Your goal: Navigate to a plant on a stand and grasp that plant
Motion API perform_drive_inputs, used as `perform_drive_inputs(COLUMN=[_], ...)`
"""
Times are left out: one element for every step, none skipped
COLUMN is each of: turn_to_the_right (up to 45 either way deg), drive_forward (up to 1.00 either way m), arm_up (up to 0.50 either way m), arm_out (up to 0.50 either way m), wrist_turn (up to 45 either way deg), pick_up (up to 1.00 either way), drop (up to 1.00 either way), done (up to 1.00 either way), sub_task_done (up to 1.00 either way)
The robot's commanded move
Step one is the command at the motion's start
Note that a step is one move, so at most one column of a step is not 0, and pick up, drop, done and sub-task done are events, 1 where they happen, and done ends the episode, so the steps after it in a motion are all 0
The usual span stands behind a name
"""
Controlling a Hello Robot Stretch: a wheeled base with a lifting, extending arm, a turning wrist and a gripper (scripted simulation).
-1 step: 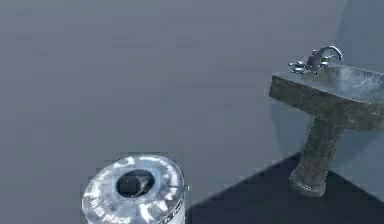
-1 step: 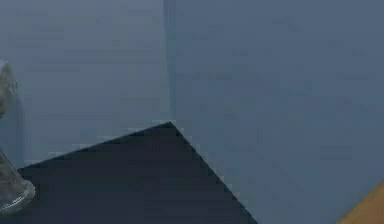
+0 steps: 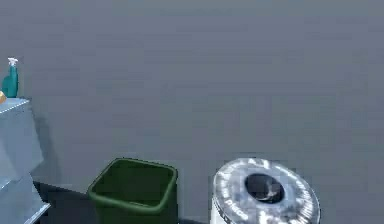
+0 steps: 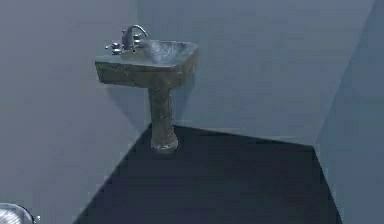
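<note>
A grey wall (image 3: 220, 80) stands close ahead in the forward view. Against its foot sit a dark green open bin (image 3: 133, 188) and a round silver bin (image 3: 265, 192) with a dark hole in its lid. The arm side view looks into a bathroom corner with a grey pedestal sink (image 4: 152, 68) carrying a chrome tap (image 4: 131, 38).
At the forward view's left edge a pale blue cabinet (image 3: 18, 140) carries a teal spray bottle (image 3: 12, 77). Dark floor (image 4: 220, 180) stretches out in front of the sink. A silver rim (image 4: 12, 213) shows at the arm side view's bottom left.
</note>
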Motion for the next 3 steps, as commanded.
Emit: perform_drive_inputs(turn_to_the_right=[-45.0,-30.0,0.0], drive_forward=[0.0,0.0,0.75], arm_up=[0.0,0.0,0.0], arm_out=[0.0,0.0,0.0], wrist_turn=[0.0,0.0,0.0], pick_up=[0.0,0.0,0.0], drop=[0.0,0.0,0.0], done=[0.0,0.0,0.0], sub_task_done=[0.0,0.0,0.0])
